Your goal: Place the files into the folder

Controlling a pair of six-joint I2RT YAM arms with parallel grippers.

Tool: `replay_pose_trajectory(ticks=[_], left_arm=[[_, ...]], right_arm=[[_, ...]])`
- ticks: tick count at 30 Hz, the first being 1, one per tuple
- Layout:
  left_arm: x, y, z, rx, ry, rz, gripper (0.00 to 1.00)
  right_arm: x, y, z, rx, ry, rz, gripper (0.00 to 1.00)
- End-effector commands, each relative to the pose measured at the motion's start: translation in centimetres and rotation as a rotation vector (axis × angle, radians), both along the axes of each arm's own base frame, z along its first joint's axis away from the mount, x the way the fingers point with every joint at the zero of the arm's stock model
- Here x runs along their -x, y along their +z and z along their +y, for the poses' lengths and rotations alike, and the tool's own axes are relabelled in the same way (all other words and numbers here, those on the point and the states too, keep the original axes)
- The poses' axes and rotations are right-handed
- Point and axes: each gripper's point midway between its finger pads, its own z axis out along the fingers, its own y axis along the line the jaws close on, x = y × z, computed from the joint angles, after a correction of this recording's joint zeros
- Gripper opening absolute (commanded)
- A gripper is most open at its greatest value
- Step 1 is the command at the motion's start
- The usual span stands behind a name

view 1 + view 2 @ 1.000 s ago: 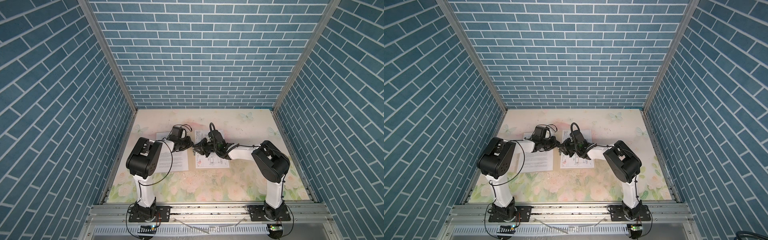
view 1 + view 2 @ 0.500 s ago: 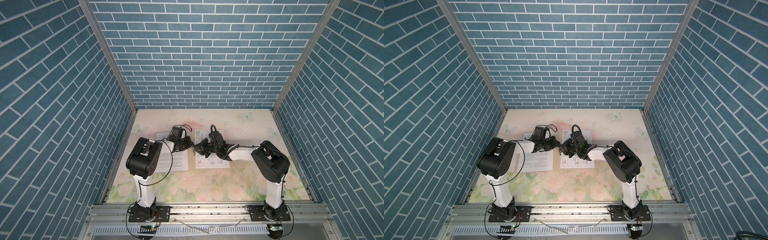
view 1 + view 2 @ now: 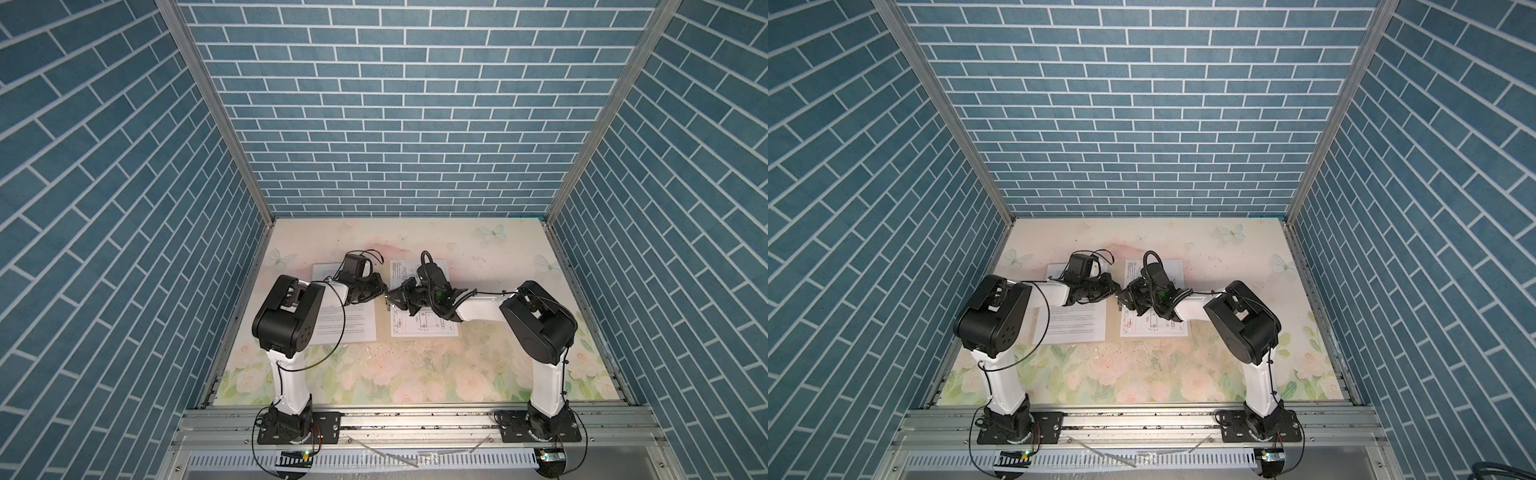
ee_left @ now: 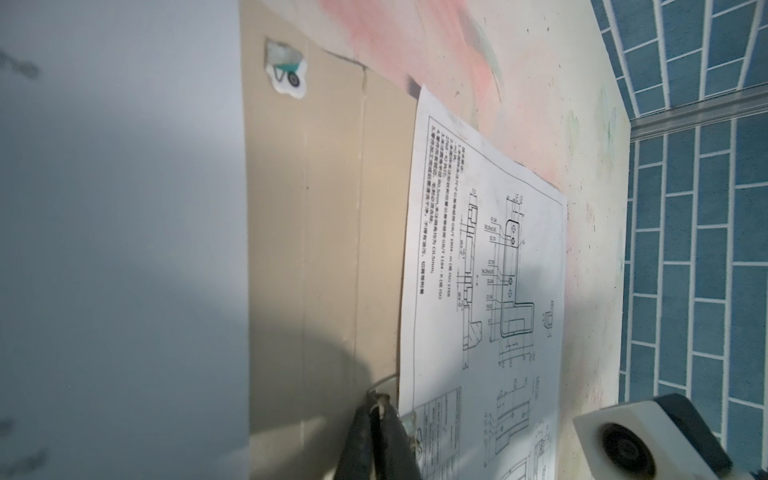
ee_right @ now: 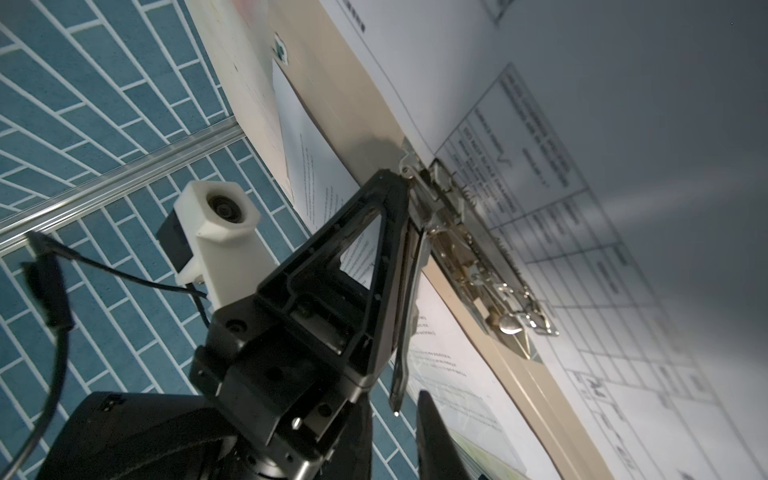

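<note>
In both top views the folder lies open on the bench, with the text sheet on the left and the drawing sheet on the right. The left jaws and right jaws are close together above its spine. The left wrist view shows the left jaws pressed shut beside the drawing sheet's left edge. In the right wrist view they sit at the folder's metal clip, and the right jaws are slightly open.

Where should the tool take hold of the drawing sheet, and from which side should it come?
Probably its near right corner: the drawing sheet lies flat on the open folder, and its left edge sits by the metal clip. Come low from the front right, sliding one finger under the corner.
</note>
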Motion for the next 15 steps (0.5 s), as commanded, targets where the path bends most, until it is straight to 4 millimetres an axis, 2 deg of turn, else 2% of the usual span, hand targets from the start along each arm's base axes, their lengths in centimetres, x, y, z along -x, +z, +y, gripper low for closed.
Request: replay_pose_trajectory(ticks=[1, 15], left_arm=[[2.17, -2.45, 0.64, -0.045, -0.007, 0.088, 0.1], [2.28, -2.44, 0.62, -0.046, -0.008, 0.087, 0.1]], right_arm=[[-0.05, -0.64, 0.41, -0.015, -0.022, 0.036, 0.21], [-0.45, -1.02, 0.78, -0.017, -0.025, 0.038, 0.19]])
